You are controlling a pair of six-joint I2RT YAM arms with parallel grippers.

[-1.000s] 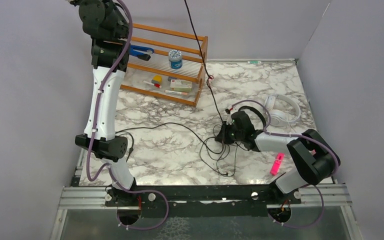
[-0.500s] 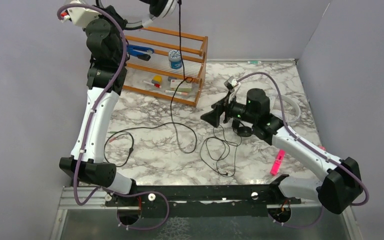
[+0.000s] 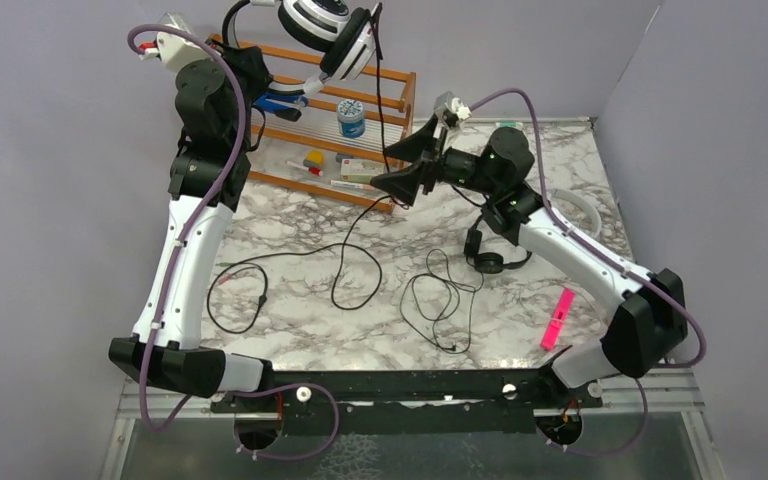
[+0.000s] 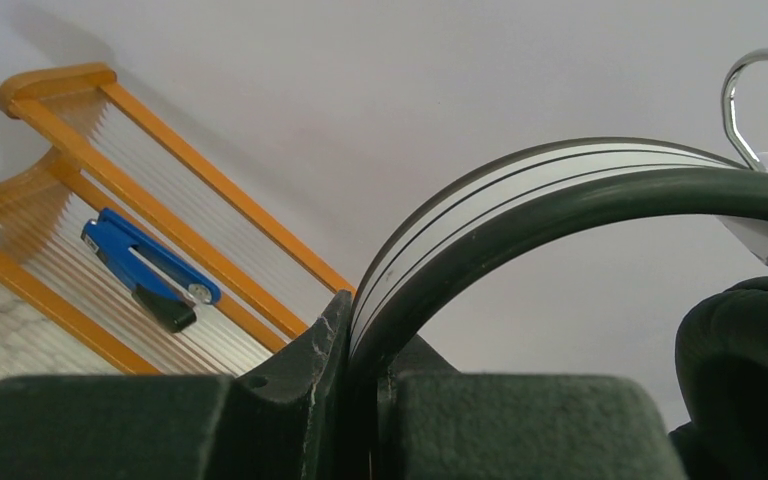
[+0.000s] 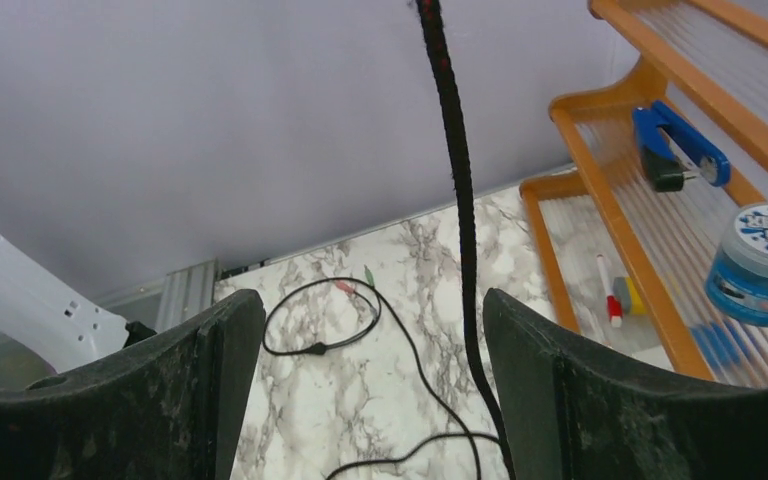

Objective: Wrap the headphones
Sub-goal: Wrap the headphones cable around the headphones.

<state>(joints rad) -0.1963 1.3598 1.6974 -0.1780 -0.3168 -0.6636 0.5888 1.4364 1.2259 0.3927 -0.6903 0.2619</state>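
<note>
white headphones with black pads (image 3: pixel 328 22) hang high at far left, above the wooden rack (image 3: pixel 407 100)
left gripper (image 4: pixel 365 360) pinches the headband tight; right gripper (image 5: pixel 370 320) gapes wide around the dangling black cord (image 5: pixel 457 200); small black headphones (image 3: pixel 490 258) lie on the table (image 3: pixel 310 330), right.

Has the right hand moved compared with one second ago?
Yes. The right hand moved up and left in the top view, toward the wooden rack.
</note>
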